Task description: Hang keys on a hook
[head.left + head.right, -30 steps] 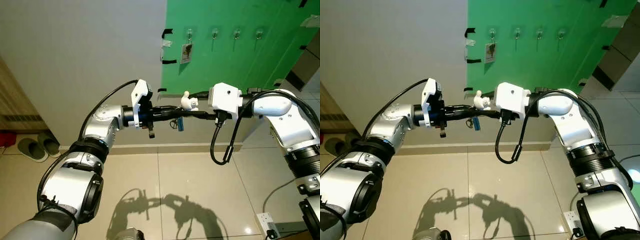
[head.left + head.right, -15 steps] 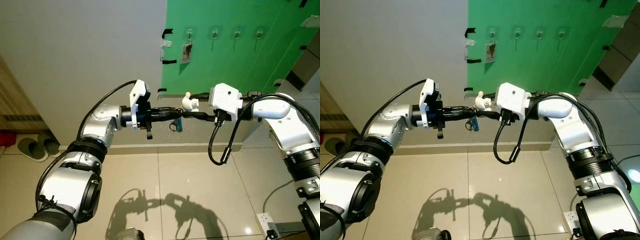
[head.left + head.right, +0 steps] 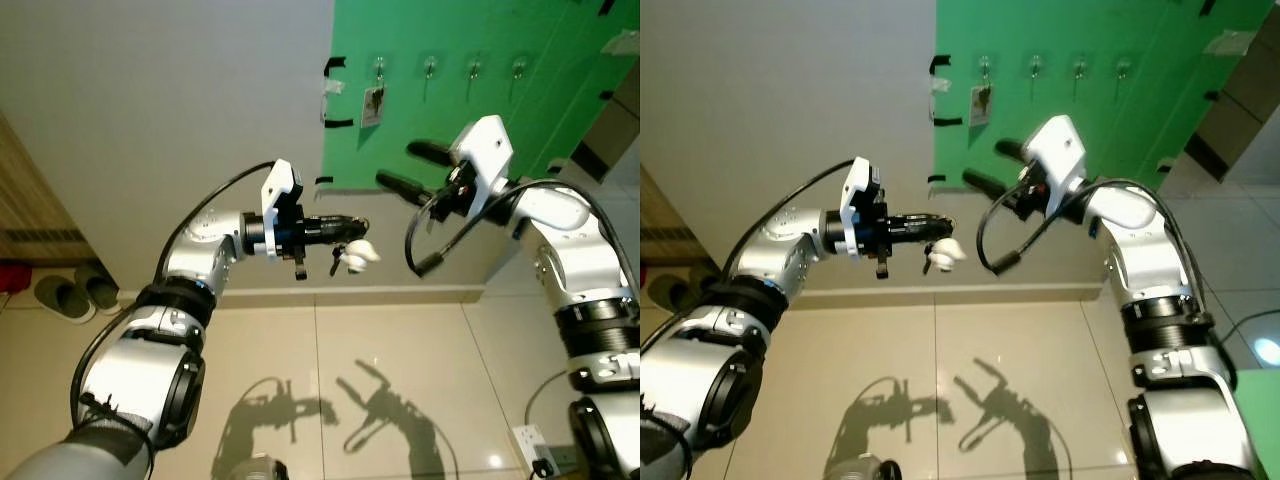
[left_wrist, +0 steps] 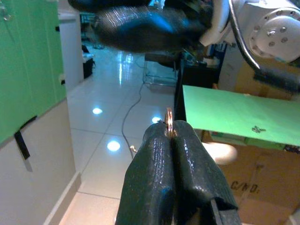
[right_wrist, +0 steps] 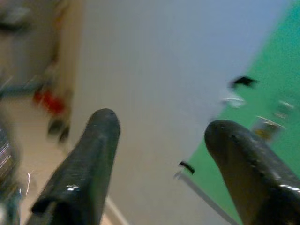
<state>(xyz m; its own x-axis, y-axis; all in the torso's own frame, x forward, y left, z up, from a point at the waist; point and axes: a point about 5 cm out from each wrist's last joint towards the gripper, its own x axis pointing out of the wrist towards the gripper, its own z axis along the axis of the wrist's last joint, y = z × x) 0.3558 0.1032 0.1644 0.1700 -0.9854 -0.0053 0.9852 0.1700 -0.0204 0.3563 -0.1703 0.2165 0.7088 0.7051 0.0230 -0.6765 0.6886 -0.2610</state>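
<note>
Left eye view: the left end effector (image 3: 352,228) is closed on a thin metal key ring with a white figurine charm (image 3: 358,253) hanging just below its tips, in mid-air in front of the wall. The right end effector (image 3: 408,169) is spread wide, holding nothing, raised to the right nearer the green wall panel (image 3: 470,110). A row of small clear hooks (image 3: 430,68) sits high on that panel, well apart from the keys; the leftmost hook (image 3: 379,68) already carries a tag.

Left wrist view: the black fingers (image 4: 154,178) are pressed together, pinching the ring's gold edge (image 4: 168,120).

To do this step well, I would keep the pinch firm, carry the ring up to a free hook and present its open loop squarely before lowering it on
</note>
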